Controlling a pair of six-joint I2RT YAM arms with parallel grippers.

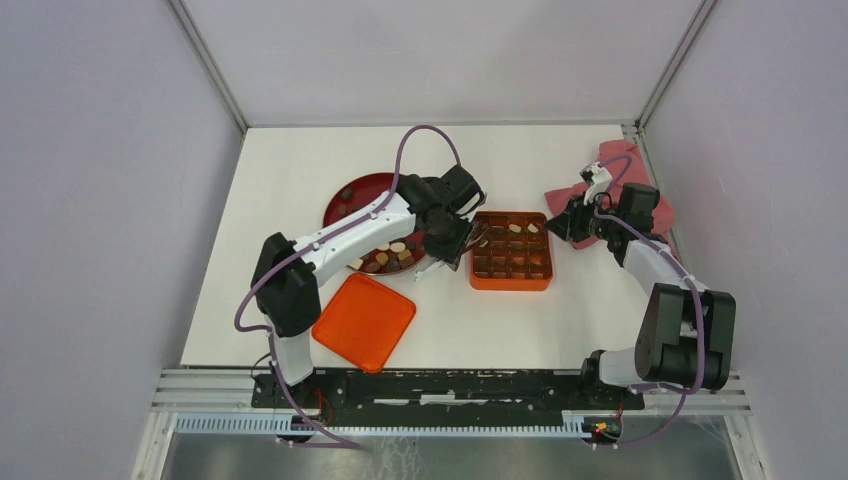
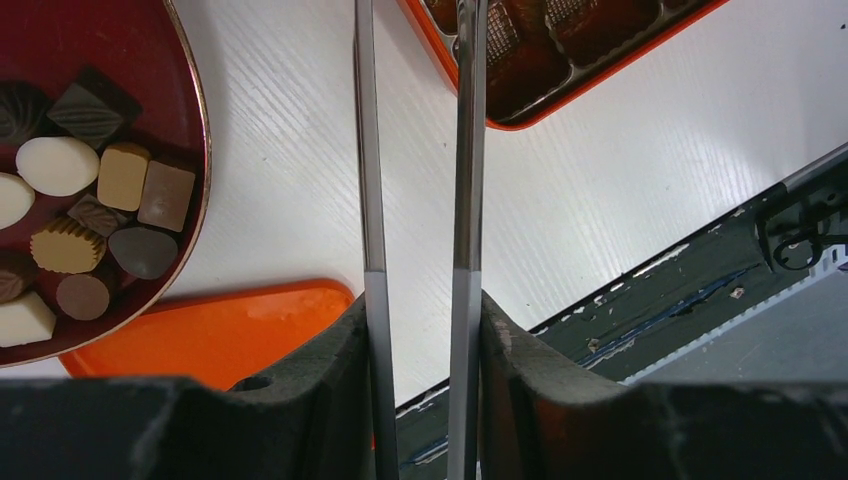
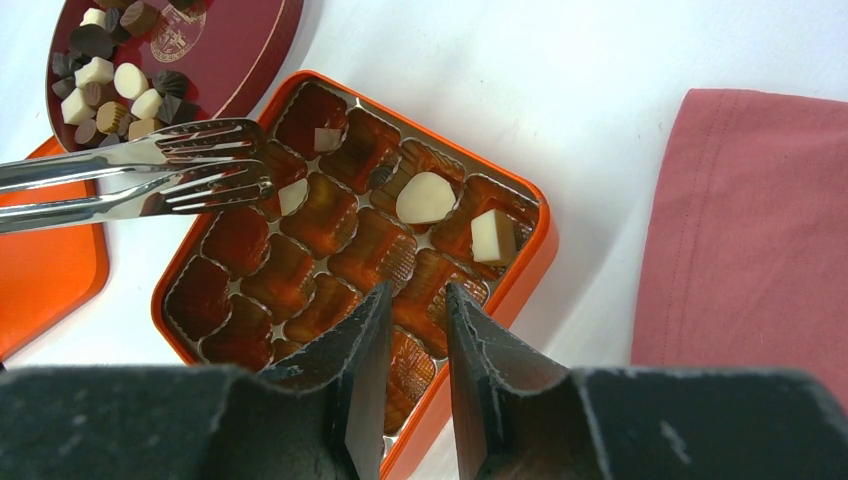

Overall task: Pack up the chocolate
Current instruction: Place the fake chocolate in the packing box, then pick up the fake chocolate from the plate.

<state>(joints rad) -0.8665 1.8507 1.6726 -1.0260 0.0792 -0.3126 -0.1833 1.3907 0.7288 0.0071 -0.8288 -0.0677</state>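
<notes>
Chocolate (image 2: pixel 95 220) pieces, dark, tan and cream-white, lie piled on the dark red plate (image 1: pixel 362 190). A few more pieces (image 3: pixel 425 197) sit in compartments of the orange box (image 1: pixel 511 250). My left gripper (image 1: pixel 447 240) is shut on metal tongs (image 3: pixel 150 175). The two tong arms (image 2: pixel 368 150) run out between its fingers. The forked tong tips hover apart over the box's plate-side edge, with a small white piece (image 3: pixel 292 196) just beneath them. My right gripper (image 3: pixel 415 300) hangs over the box's opposite edge, slightly open, with nothing between its fingers.
The orange lid (image 1: pixel 364 320) lies flat near the front left, below the plate. A red cloth (image 1: pixel 625 190) is bunched at the back right, beside my right gripper (image 1: pixel 562 222). White walls close in the table on three sides.
</notes>
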